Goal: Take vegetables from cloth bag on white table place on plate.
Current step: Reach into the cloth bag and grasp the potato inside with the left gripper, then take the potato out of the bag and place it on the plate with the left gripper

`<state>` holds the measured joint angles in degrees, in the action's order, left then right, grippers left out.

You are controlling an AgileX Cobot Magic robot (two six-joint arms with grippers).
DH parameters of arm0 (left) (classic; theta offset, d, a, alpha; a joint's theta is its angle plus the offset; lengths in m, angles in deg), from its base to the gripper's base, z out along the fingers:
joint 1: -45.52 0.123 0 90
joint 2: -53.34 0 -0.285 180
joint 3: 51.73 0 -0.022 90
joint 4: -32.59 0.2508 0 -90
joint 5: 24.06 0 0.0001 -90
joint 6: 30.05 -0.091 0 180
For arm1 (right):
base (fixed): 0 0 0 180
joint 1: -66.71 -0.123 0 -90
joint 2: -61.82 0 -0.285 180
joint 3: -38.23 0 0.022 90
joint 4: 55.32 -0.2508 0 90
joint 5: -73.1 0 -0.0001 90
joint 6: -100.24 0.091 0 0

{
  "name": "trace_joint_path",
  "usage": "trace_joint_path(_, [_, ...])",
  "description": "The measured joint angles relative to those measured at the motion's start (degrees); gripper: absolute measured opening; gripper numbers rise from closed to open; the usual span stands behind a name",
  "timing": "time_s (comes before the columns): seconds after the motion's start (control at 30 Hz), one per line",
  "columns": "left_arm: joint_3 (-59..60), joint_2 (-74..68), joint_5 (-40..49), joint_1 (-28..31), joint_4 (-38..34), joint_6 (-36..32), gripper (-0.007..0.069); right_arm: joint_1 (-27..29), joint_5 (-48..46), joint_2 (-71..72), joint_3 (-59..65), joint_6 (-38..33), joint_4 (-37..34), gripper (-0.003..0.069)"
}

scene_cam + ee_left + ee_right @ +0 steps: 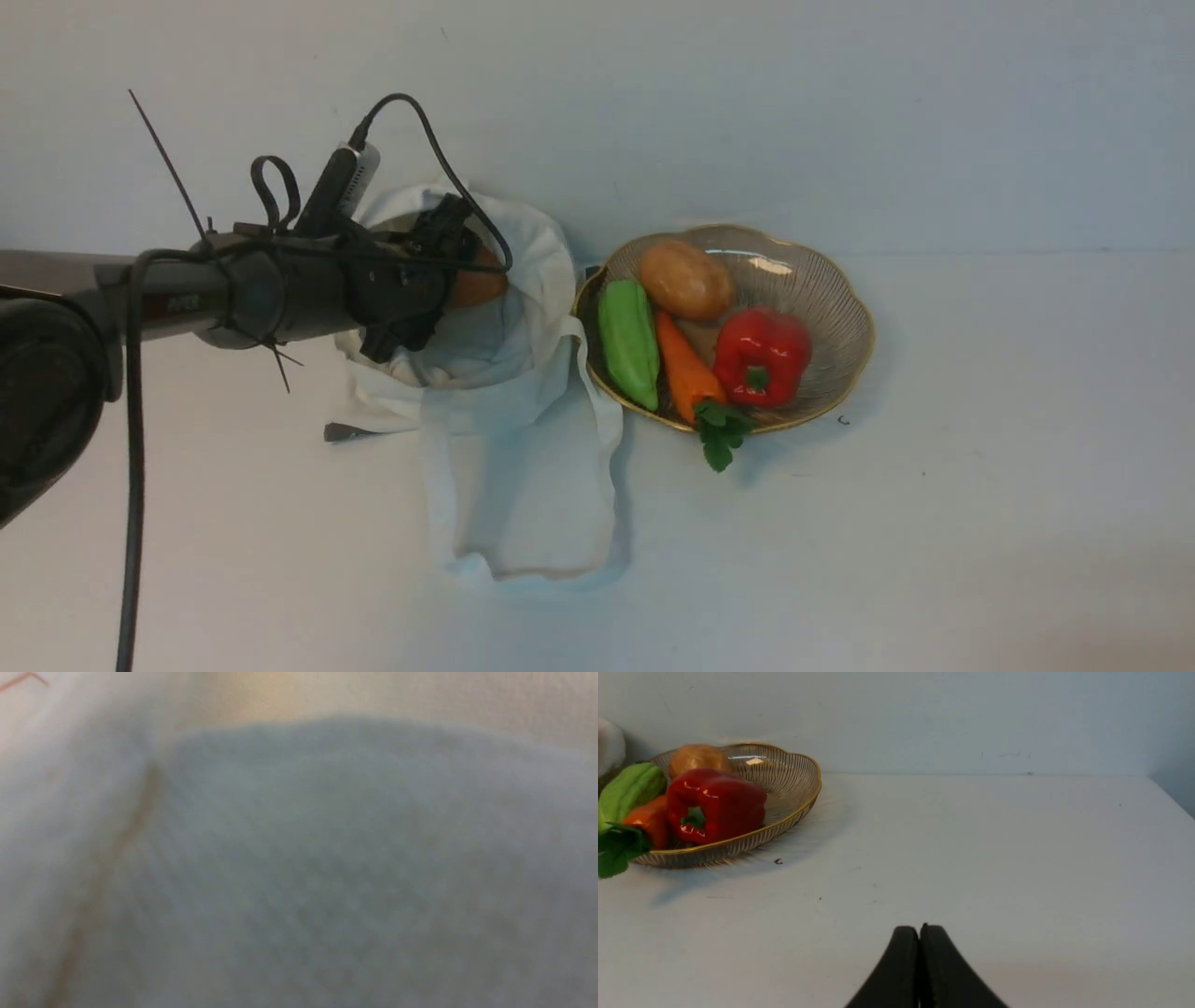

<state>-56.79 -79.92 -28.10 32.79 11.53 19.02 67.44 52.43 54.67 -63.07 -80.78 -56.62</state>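
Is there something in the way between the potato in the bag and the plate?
Yes: the bag wall rises between the potato and the plate. The plate already holds a green vegetable, a carrot, a pepper and another potato; only its right part is bare.

On the white table [980,523] we find the cloth bag [523,485] just left of the plate [845,289]. The bag's mouth lies at its far end, and the rest of it stretches toward us. Inside the mouth sits 1 potato [478,287], with the left gripper [439,266] just to its left. On the plate we count 4 vegetables. The plated potato [686,278] is at the back and a long vegetable [628,343] at the left. A carrot [684,369] lies right of that, its leaves over the near rim. A bell pepper [761,355] lies right of the carrot.
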Motion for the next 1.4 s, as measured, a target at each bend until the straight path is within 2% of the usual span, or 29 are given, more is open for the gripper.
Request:
trace_joint_path(0.13, [0.0,-0.61,-2.67,0.0,-0.46,3.35,0.0608,0.0,0.0,0.0,0.0,0.0,0.0,-0.0015])
trace_joint_path(0.37, [-0.12,-4.05,-8.4,0.0,-0.8,10.96,0.0601,0.0,0.0,0.0,0.0,0.0,0.0,-0.0015])
trace_joint_path(0.57, [-0.36,-4.52,-9.32,-0.06,0.38,13.45,0.0501,0.0,0.0,0.0,0.0,0.0,0.0,-0.0015])
trace_joint_path(0.7, [-0.36,-4.24,-9.1,-0.06,4.63,13.2,0.0502,0.0,0.0,0.0,0.0,0.0,0.0,-0.0015])
trace_joint_path(0.8, [-0.23,-3.17,-7.14,-0.06,11.4,12.13,0.0502,0.0,0.0,0.0,0.0,0.0,0.0,-0.0015])
trace_joint_path(0.93, [-0.12,0.57,1.47,-0.06,20.16,11.46,0.0502,0.0,0.0,0.0,0.0,0.0,0.0,-0.0015])
trace_joint_path(1.17, [-0.12,9.23,23.07,-1.91,36.11,7.23,0.0502,0.0,0.0,0.0,0.0,-0.06,0.0,-0.0015])
trace_joint_path(1.3, [-0.12,14.1,33.97,-4.83,37.49,3.14,0.0502,0.0,0.0,0.0,0.0,-0.06,0.0,-0.0015])
trace_joint_path(1.4, [-0.1,17.76,41.43,-7.74,36.96,-2.98,0.0502,0.0,0.0,0.0,0.0,-0.06,0.0,-0.0015])
